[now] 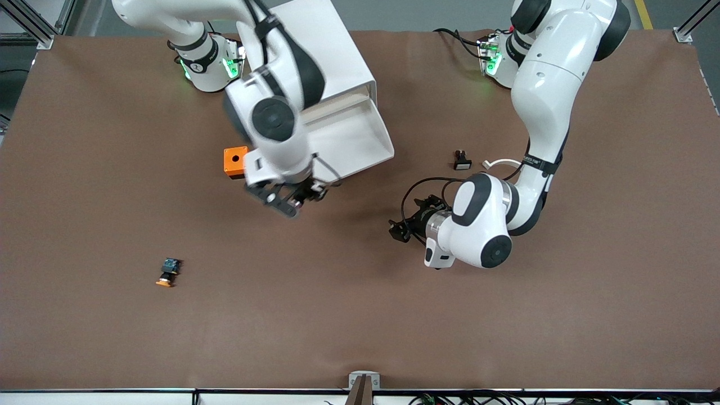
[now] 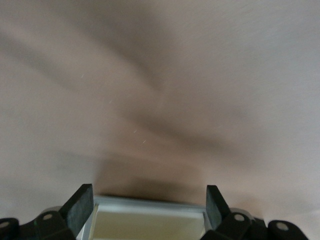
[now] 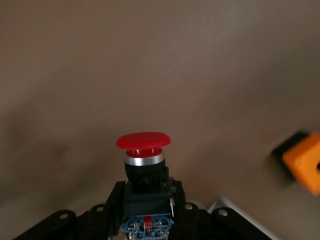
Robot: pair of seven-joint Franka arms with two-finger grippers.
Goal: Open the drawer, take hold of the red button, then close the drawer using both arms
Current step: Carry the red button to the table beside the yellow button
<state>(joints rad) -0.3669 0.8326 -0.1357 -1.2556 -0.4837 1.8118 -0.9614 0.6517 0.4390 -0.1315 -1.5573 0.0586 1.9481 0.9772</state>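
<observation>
The white cabinet [image 1: 332, 50] stands near the right arm's base, with its top drawer [image 1: 351, 140] pulled out and nothing showing in the part I can see. My right gripper [image 1: 304, 197] hangs over the bare table just off the drawer's front. In the right wrist view that gripper [image 3: 147, 192] is shut on the black-and-blue body of the button [image 3: 143, 141], whose red cap points away from the fingers. My left gripper [image 1: 400, 229] hovers low over the table toward the left arm's end, open, with nothing held between its fingers [image 2: 80, 207].
An orange cube with a hole [image 1: 235, 162] sits beside the drawer, under the right arm. An orange-capped button [image 1: 167, 272] lies nearer the front camera, toward the right arm's end. A small black-and-white part [image 1: 462, 160] and a white loop [image 1: 500, 164] lie by the left arm.
</observation>
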